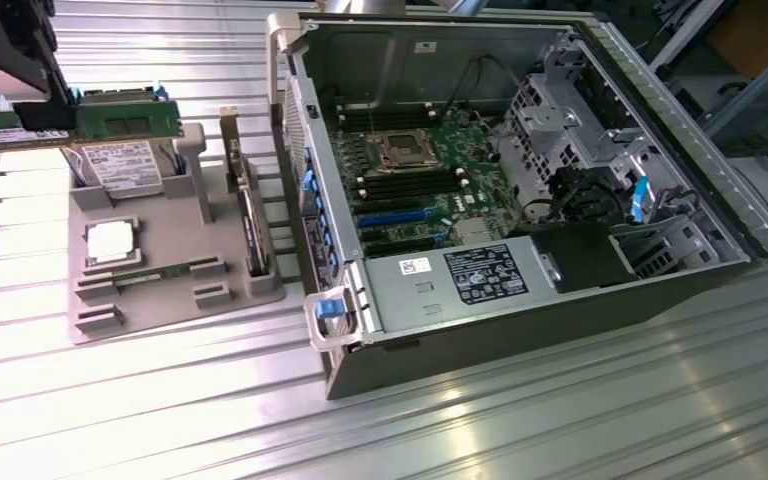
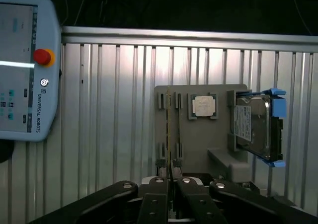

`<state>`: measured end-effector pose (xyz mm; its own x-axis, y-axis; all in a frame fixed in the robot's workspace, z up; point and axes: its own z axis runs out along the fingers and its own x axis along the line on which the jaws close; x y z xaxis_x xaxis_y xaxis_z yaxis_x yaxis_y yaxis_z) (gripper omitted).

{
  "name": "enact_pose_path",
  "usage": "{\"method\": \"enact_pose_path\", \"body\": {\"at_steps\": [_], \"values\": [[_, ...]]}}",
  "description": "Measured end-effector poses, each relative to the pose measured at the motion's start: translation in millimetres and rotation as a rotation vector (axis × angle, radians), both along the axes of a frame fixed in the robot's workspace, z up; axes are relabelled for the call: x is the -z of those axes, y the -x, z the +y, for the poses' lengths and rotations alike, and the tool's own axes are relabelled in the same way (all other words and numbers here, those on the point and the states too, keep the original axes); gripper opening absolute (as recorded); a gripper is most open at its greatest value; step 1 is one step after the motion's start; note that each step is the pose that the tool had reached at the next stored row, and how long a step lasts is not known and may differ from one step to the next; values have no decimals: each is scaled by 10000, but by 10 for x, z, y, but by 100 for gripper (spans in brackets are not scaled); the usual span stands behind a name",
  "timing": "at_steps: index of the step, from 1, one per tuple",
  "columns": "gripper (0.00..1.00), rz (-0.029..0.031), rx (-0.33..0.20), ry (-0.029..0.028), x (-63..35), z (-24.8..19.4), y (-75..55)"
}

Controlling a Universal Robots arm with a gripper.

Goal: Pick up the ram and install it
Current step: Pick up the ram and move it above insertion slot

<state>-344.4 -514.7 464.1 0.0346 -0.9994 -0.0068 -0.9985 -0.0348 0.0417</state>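
Underneath everything, a table (image 1: 558, 420) of ribbed aluminium slats is spread, bright with glare. On it, toward the exterior view's right, an open computer case (image 1: 531, 335) of dark sheet metal is laid on its side. Inside, a green motherboard (image 1: 424, 190) is exposed with long dark slots and a square metal-framed socket, and a boxy grey power supply (image 1: 484, 272) with a printed label is seated at the near edge.

Beside the case, on the exterior view's left, a flat grey moulded tray (image 1: 157, 310) with raised blocky holders is placed. A silver hard drive (image 1: 120, 163) in a blue carrier is stood on edge in it, and a dark expansion card (image 1: 247, 215) is stood upright in the slot nearest the case.

In the wrist view a pale teach pendant (image 2: 25, 70) with a round red button is seen against the slats.

Above the ram-holder end of the tray, the black gripper (image 1: 45, 122) is hung, its fingers closed narrowly on the ram (image 1: 124, 118), a long, thin green board with small dark chips, which is held level and clear of the tray.

A square silver CPU chip (image 1: 108, 240) is nested flat in a tray pocket, and a second ram stick (image 1: 157, 272) is lodged between two holders just beside it.
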Motion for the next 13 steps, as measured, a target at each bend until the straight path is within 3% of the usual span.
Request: {"method": "enact_pose_path", "body": {"at_steps": [3,4,6,8,13], "values": [[13,90,1,0,5,0,-66],[13,175,1,1,12,0,-121],[13,281,1,0,27,0,-191],[13,441,1,-1,51,0,-301],[13,618,1,0,86,0,-480]]}}
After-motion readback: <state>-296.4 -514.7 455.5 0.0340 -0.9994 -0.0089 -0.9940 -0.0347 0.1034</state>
